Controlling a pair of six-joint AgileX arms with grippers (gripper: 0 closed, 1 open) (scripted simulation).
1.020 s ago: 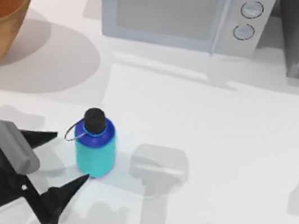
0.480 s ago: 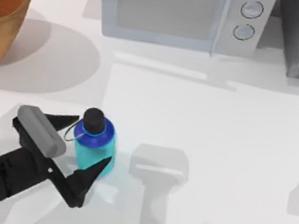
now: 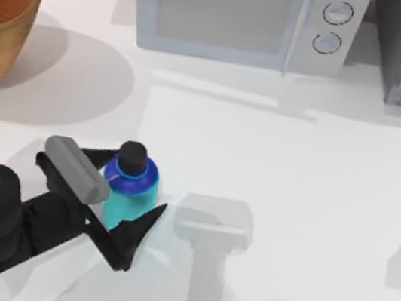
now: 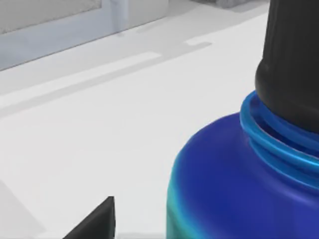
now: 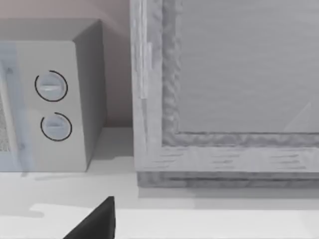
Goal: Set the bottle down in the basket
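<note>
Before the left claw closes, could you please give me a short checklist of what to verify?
1. Bottle upright on the table: ok.
2. Left claw open, one finger on each side of the bottle: ok.
3. Fingers touching the bottle: cannot tell.
4. Basket standing at the table's far left, apart from the bottle: ok.
5. Nothing on the table between bottle and basket: ok.

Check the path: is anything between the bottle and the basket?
Nothing visible. Bare table lies between the bottle and the basket at far left. The left gripper already straddles the bottle, fingers open.
</note>
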